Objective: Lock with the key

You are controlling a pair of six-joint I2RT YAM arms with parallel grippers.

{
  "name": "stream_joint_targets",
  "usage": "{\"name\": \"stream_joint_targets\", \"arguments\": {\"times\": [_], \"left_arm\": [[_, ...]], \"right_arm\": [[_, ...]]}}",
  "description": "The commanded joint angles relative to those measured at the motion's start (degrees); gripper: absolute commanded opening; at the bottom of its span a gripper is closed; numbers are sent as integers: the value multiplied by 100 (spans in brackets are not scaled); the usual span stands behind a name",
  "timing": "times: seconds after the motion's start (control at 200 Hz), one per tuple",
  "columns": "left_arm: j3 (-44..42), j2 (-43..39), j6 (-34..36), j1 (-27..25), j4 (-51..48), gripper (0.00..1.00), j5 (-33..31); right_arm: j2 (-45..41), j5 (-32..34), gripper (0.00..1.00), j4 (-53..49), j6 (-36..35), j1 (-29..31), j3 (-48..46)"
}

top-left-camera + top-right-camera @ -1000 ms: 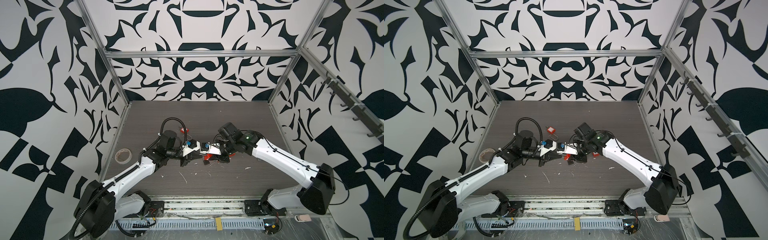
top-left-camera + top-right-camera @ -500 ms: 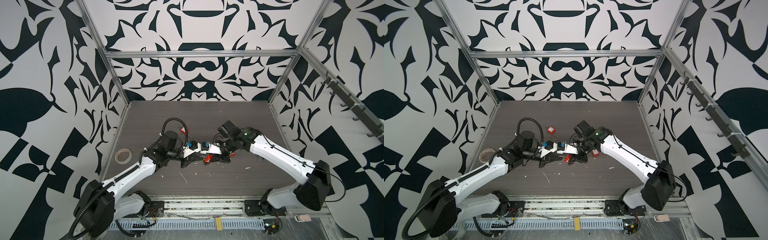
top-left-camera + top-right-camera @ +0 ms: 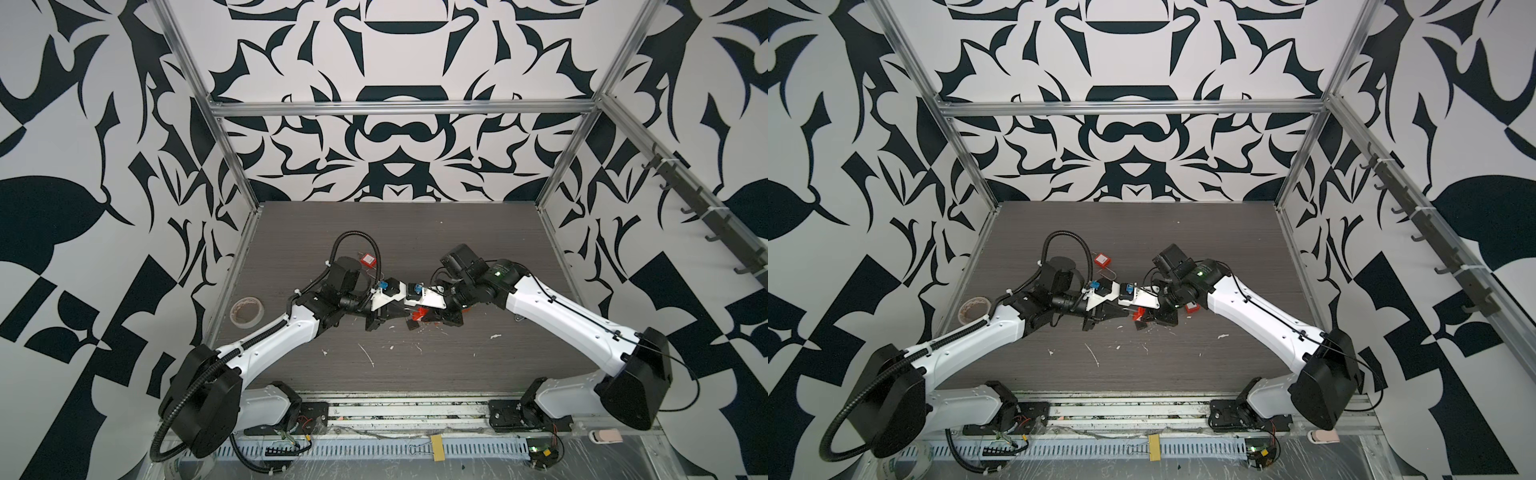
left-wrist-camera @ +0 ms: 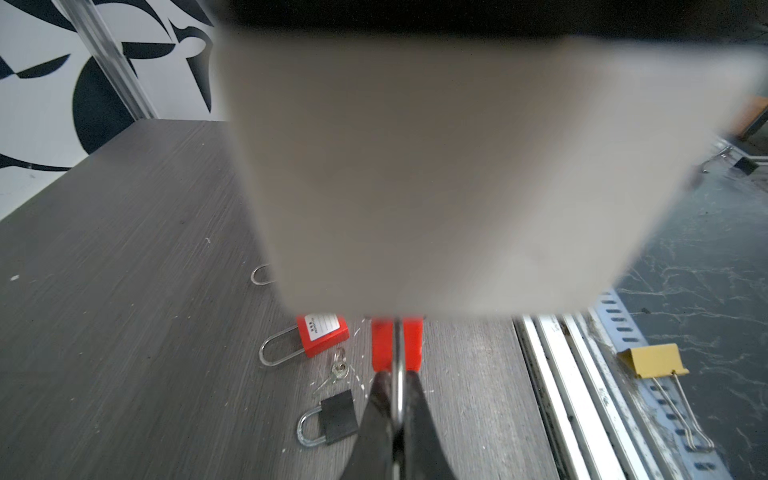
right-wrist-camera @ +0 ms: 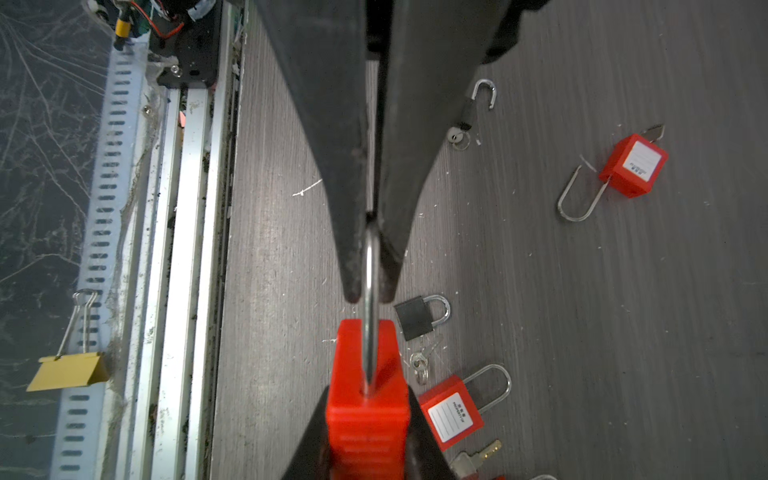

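Near centre of table (image 5: 582, 332), both arms share one red padlock (image 5: 368, 428). Left gripper (image 5: 370, 297) clamped on steel shackle (image 5: 369, 311), right gripper (image 5: 368, 392) clamped on red body. No key in hand; small key (image 5: 422, 359) lies on table beside black padlock (image 5: 415, 318). Step, by appearance: steadying lock before keying. Next likely calls for right gripper to release, fetch key, find keyhole, which is hidden here.

Enclosure: B/W patterned wall panels (image 3: 395, 137) at 9, 12 and 3 o'clock, held in alu. frame (image 3: 399, 109). Tabletop (image 3: 415, 232): dark grey wood-grain, ctr. Hook rail (image 3: 712, 214) on wall at 3 o'clock. Slotted cable duct (image 3: 374, 449) at 6 o'clock. Lighting even, diffuse.
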Motion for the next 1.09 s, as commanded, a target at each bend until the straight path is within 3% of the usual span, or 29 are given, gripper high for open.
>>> {"name": "stream_joint_targets", "arguments": {"times": [0.0,0.155,0.29,0.415,0.525,0.815,1.09], "left_arm": [[142,246,-37,-230,49,0,77],[173,181,-126,-230,56,0,125],[158,41,-164,-167,-24,0,120],[73,-259,-237,-2,19,0,138],[-2,-427,-330,138,150,0,190],[-1,-652,-287,184,169,0,293],[27,-638,-251,183,109,0,404]], "right_arm": [[141,-1254,3,981,50,293,604],[-30,-604,4,1415,42,292,261],[-248,-512,7,1303,-29,284,133],[-354,-443,30,477,-33,223,282],[-617,-249,40,-65,93,195,242],[-1541,134,43,-887,458,-20,134],[-1166,194,38,-1045,237,-150,45]]}}
